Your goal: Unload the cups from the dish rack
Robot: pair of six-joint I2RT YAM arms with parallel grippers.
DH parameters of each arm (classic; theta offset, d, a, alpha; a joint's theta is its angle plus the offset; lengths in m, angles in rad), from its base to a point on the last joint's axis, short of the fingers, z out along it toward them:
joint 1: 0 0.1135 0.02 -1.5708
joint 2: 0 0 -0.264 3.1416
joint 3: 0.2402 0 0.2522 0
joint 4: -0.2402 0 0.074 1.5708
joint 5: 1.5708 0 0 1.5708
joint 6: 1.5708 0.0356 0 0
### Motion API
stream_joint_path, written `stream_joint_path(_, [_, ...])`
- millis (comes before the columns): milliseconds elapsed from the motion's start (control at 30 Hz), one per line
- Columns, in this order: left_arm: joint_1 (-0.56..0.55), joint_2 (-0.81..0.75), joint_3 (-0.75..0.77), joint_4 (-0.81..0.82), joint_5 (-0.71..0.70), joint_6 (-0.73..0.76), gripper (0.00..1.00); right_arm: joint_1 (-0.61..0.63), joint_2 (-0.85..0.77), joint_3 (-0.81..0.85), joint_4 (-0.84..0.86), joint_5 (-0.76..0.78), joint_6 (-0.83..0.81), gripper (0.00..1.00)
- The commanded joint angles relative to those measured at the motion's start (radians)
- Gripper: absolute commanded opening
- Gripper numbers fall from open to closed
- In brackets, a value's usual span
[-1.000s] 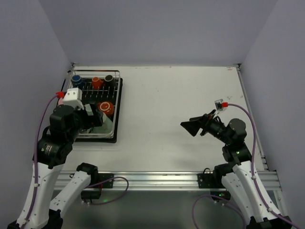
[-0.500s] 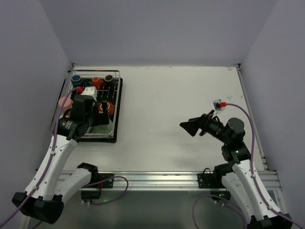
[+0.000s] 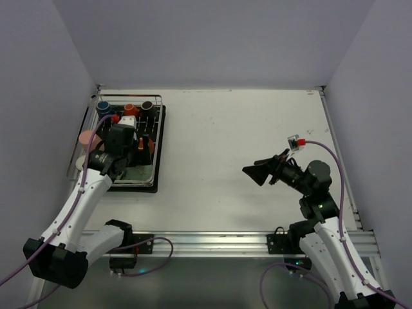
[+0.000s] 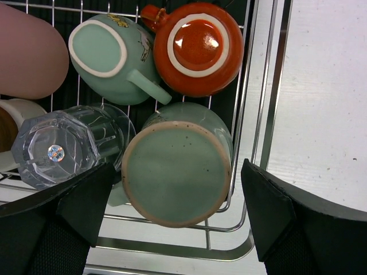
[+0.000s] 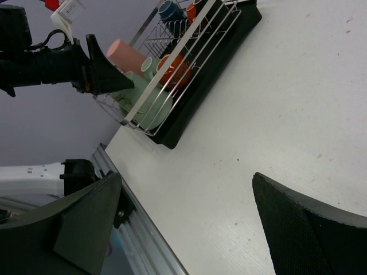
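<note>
Left gripper [image 4: 178,166] agape above teal mug [image 4: 175,172]

White table [image 3: 244,129], few dark specks; plain lavender-grey walls [image 3: 212,38] on three sides; aluminium rail [image 3: 212,243] along near edge.

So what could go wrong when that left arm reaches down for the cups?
The open left end effector straddles the big teal mug, but the clear glass sits right beside it; a finger coming down there could knock the glass. The other finger lines up close to the dish rack rim wires and might snag. The mug also looks wide for the jaws, so the grip may slip.
</note>
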Motion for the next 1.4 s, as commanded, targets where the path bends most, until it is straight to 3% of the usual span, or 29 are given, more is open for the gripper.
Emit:
stream_joint_path(0, [-0.004,0.025,-0.008,0.03,0.012,0.015,1.0,0.003,-0.011,-0.002,0.011,-0.03,0.001,0.99])
stream_joint_path(433, [0.003,0.053,-0.021,-0.021,0.072,-0.024,1.0,0.003,0.003,0.008,-0.008,-0.029,-0.002,0.99])
stream_joint_path(567, [0.016,0.041,-0.024,-0.031,0.072,-0.025,0.88,0.003,0.003,0.008,-0.011,-0.024,-0.001,0.99])
stream_joint_path(633, [0.023,0.041,-0.025,-0.031,0.074,-0.025,0.76,0.003,0.004,0.008,-0.012,-0.024,0.001,0.99])
stream_joint_path(767, [0.029,0.058,-0.024,-0.033,0.08,-0.022,0.72,0.003,0.004,0.011,-0.038,-0.026,0.004,0.99])
stream_joint_path(967, [0.032,0.024,-0.01,-0.028,0.029,-0.016,0.28,0.03,0.016,-0.009,0.018,-0.035,0.061,0.99])
stream_joint_path(1067, [0.033,-0.011,0.004,-0.019,0.002,-0.013,0.15,0.097,0.056,0.002,0.04,0.002,0.067,0.99])
stream_joint_path(1167, [0.033,-0.034,0.024,-0.005,-0.002,-0.013,0.07,0.17,0.105,0.013,0.084,0.035,0.091,0.99])
stream_joint_path(1367, [0.033,-0.051,0.091,-0.021,-0.028,0.007,0.04,0.248,0.168,0.022,0.187,0.084,0.147,0.99])
